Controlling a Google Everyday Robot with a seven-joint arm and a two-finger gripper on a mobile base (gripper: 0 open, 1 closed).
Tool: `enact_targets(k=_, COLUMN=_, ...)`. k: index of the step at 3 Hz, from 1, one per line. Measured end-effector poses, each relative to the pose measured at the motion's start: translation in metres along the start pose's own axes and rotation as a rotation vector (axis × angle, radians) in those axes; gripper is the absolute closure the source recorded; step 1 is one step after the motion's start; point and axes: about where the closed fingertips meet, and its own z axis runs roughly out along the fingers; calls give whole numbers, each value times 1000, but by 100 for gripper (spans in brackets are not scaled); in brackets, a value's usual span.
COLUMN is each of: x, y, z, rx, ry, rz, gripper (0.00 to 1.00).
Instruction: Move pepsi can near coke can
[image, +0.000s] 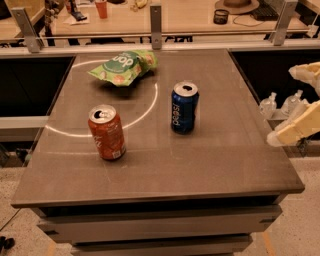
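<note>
Blue upright pepsi can (184, 107); gripper (281, 106) far right

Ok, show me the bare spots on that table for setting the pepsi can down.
Free: the front strip of the table, the gap between coke can and pepsi can, and the right side toward the gripper, which hangs off that edge. Crowded: back left, by the chip bag.

gripper (296, 106) sits off the table's (165, 175) right side, clipped by the right frame edge, the rest runs out of view. Clear bottles (270, 104) behind it are too blurred to identify. coke can (106, 132) markings unreadable. Chip bag (122, 67) lettering partly folded under. Red cup (101, 7) and hat (237, 5) clipped at the top edge, table base at the bottom.
</note>
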Motion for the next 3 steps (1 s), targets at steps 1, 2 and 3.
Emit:
enact_targets(k=1, x=-19, y=-2, z=13, rx=10, ry=-197, rz=-19, gripper=0)
enact_targets(k=2, x=-34, y=4, z=32, rx=-7, ry=-296, rz=-35, gripper=0)
enact_targets(k=3, x=-48, y=7, z=86, rx=-63, ry=-369, rz=-58, gripper=0)
